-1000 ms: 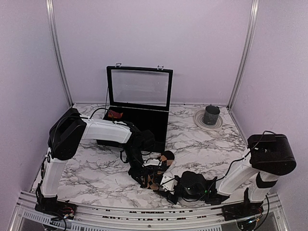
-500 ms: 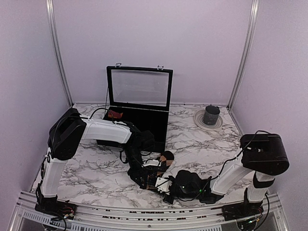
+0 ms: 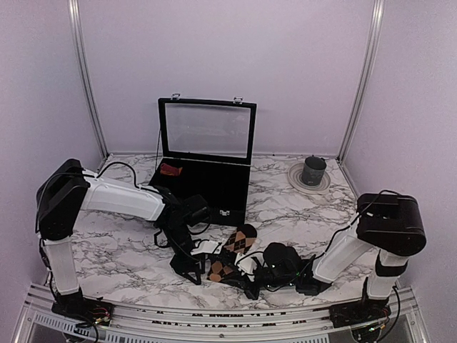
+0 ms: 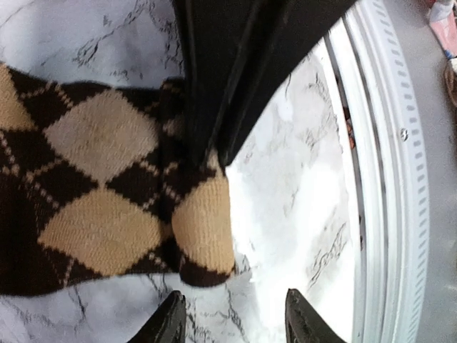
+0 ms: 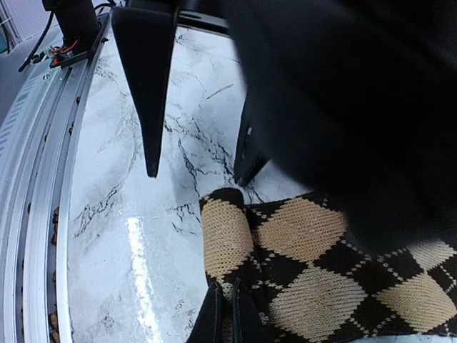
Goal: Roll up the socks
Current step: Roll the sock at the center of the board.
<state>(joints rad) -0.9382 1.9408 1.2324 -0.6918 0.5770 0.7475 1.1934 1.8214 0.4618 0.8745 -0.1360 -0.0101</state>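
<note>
The dark brown sock with tan argyle diamonds (image 3: pixel 234 251) lies flat on the marble table, its near end folded into a short roll (image 4: pixel 203 229). My left gripper (image 4: pixel 235 323) hovers open just off that rolled end and holds nothing; from above it sits left of the sock (image 3: pixel 194 269). My right gripper (image 5: pixel 228 314) is shut, its fingertips pinching the roll itself. The left gripper's two dark fingers (image 5: pixel 146 86) show in the right wrist view. A small red piece of fabric (image 3: pixel 170 170), which looks like the other sock, lies in the black case.
An open black case (image 3: pixel 214 189) with a clear lid (image 3: pixel 207 130) stands behind the left arm. A dark cup (image 3: pixel 313 170) sits on a plate (image 3: pixel 295 177) at the back right. The metal rail (image 3: pixel 214 314) runs along the table's near edge.
My left gripper opened, let go of the sock and drew back to the left with its arm. The right gripper closed on the sock at the rolled end.
</note>
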